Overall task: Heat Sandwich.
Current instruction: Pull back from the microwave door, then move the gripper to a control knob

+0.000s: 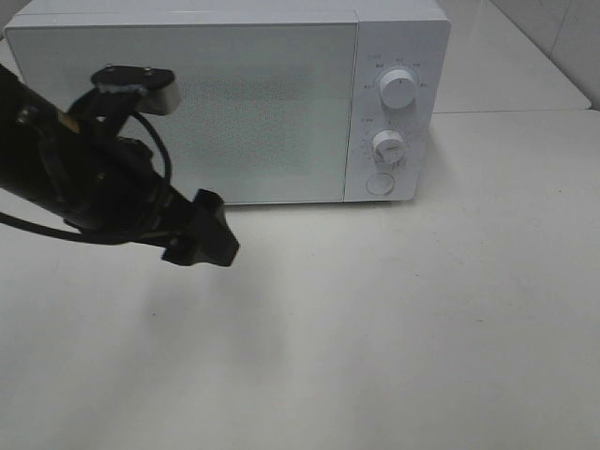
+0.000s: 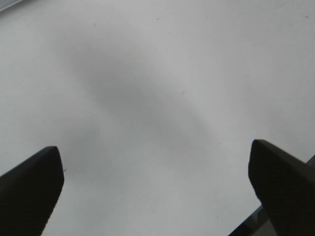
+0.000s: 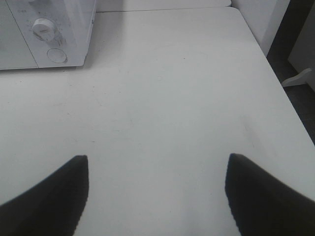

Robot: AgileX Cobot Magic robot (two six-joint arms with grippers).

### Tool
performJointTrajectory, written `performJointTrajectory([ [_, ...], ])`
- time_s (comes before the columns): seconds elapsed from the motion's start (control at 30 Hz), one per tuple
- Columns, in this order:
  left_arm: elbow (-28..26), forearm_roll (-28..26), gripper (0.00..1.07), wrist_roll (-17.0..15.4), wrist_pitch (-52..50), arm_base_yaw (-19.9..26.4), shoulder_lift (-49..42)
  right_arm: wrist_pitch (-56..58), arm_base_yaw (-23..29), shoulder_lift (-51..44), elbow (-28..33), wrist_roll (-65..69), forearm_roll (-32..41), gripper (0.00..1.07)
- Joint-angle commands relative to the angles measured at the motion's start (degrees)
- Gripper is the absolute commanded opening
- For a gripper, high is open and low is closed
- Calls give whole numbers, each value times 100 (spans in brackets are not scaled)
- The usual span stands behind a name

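Note:
The sandwich is out of view in every frame. A white microwave (image 1: 225, 103) stands at the back of the table with its door shut. My left gripper (image 1: 204, 232) hovers over the table in front of the door's left half. In the left wrist view the left gripper (image 2: 155, 167) is open, with only bare table between its dark fingers. The exterior high view does not show my right arm. The right gripper (image 3: 157, 182) is open and empty over the table, to the right of the microwave (image 3: 44, 34).
The microwave's control panel carries two white knobs (image 1: 397, 90) (image 1: 386, 145) and a round button (image 1: 379, 183). The white table (image 1: 394, 328) spreads in front of it. Its right edge (image 3: 290, 118) drops off to a dark floor.

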Motion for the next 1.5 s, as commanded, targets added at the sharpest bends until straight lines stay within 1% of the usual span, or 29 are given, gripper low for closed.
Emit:
performJointTrajectory([
  [0.03,0,29,97,-201,670,527,-269,-46,17,-160,23,-34,-23,74],
  [0.07,0,40,97,-223,785,653,-338,-46,17,-160,23,-34,-23,74],
  [0.1,0,46,97,-246,1049,980,-476,-46,17,-160,23,-34,-23,74],
  [0.13,0,69,97,-269,1134,1140,-521,-46,17,-160,23,-34,-23,74],
  [0.17,0,69,97,-269,1134,1140,-521,-46,17,-160,23,-34,-23,74],
  [0.23,6,155,97,-332,1329,1409,-647,-46,17,-160,23,-34,-23,74],
  [0.27,6,350,97,-435,1507,1673,-779,-46,17,-160,23,-34,-23,74],
  [0.3,6,447,97,-516,1570,1770,-842,-46,17,-160,23,-34,-23,74],
  [0.33,6,447,97,-516,1570,1770,-842,-46,17,-160,23,-34,-23,74],
  [0.4,6,710,97,-751,1753,2017,-963,-46,17,-160,23,-34,-23,74],
  [0.43,6,985,97,-1008,1948,2223,-1071,-46,17,-160,23,-34,-23,74],
  [0.47,6,1094,97,-1083,2051,2280,-1123,-46,17,-160,23,-34,-23,74],
  [0.5,6,1094,97,-1083,2051,2280,-1123,-46,17,-160,23,-34,-23,74],
  [0.6,6,1478,97,-1272,2309,2424,-1369,-46,17,-160,23,-34,-23,74],
  [0.63,6,1730,97,-1409,2418,2481,-1524,-46,17,-160,23,-34,-23,74],
  [0.67,6,1851,97,-1541,2464,2527,-1621,-46,17,-160,23,-34,-23,74],
  [0.7,6,1851,97,-1541,2464,2527,-1621,-46,17,-160,23,-34,-23,74],
  [0.73,11,1914,97,-1616,2510,2567,-1690,-46,17,-160,23,-34,-23,74],
  [0.8,11,1994,97,-1759,2630,2819,-1925,-46,17,-160,23,-34,-23,74],
  [0.9,11,1971,97,-1690,2750,3031,-2080,-46,17,-160,23,-34,-23,74],
  [0.97,34,1902,97,-1541,2922,3243,-2326,-46,17,-160,23,-34,-23,74],
  [1.07,126,1885,97,-1541,2916,3266,-2521,-46,17,-160,23,-34,-23,74],
  [1.1,332,1862,97,-1478,2825,3266,-2762,-46,17,-160,23,-34,-23,74],
  [1.13,458,1862,97,-1478,2802,3266,-2888,-46,17,-160,23,-34,-23,74],
  [1.17,458,1862,97,-1478,2802,3266,-2888,-46,17,-160,23,-34,-23,74],
  [1.27,928,1868,97,-1478,2796,3266,-3352,-46,17,-160,23,-34,-23,74],
  [1.33,1008,1868,97,-1478,2802,3266,-3443,-46,17,-160,23,-34,-23,74],
  [1.43,1381,1851,97,-1473,2853,3266,-3971,-46,17,-160,23,-34,-23,74],
  [1.5,1455,1851,97,-1467,2842,3266,-4085,-46,17,-160,23,-34,-23,74],
])
